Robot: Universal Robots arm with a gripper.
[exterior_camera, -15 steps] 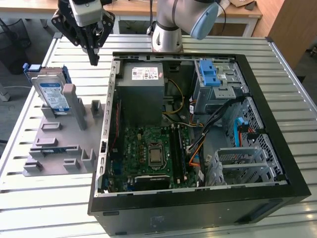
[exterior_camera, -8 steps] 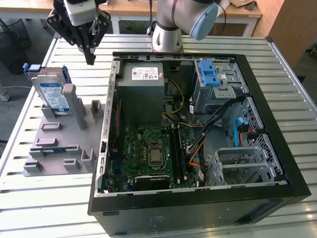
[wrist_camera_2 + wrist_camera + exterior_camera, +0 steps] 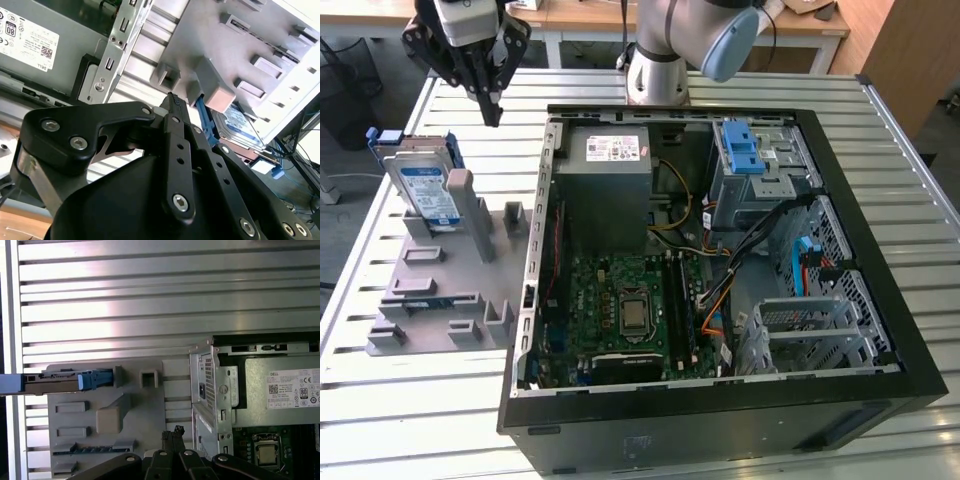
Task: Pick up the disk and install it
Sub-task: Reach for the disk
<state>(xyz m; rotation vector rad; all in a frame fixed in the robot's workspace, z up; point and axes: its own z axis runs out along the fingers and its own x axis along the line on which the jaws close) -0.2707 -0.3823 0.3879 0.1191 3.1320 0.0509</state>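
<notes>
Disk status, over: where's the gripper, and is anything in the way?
Gripper shut, empty, hovering apart from the disk, at the exterior view's upper left. Disk upright in its grey holder, ungripped. Nothing between them.

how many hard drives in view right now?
1. The disk stands on edge in the grey fixture at the exterior view's left, outside the computer case. Drive bays in the case may hide others.
</notes>
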